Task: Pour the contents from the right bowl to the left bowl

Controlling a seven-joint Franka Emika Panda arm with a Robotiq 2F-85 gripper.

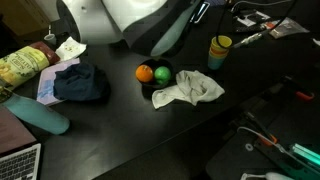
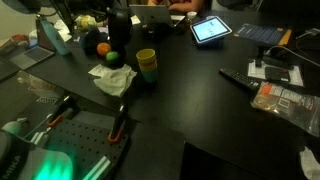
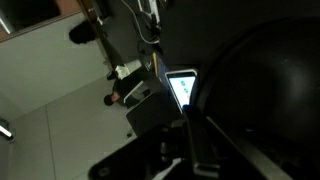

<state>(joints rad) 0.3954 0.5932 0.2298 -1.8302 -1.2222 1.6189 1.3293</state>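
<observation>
Small round orange ball (image 1: pixel 145 73) and bright green ball (image 1: pixel 162 75) are seen touching, just beside a crumpled white cloth (image 1: pixel 190 88) on the black table (image 1: pixel 120 130). The end effector (image 3: pixel 192 150) is clenched nearly shut

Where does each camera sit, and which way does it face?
Exterior view: above the table, looking down at the orange ball and green ball; robot arm at top.
Exterior view: across the table, facing the yellow cup; robot arm at top.
Wrist view: on the wrist, dim; gripper blurred, lit tablet beyond.
Shared: both exterior views show balls, cup.
</observation>
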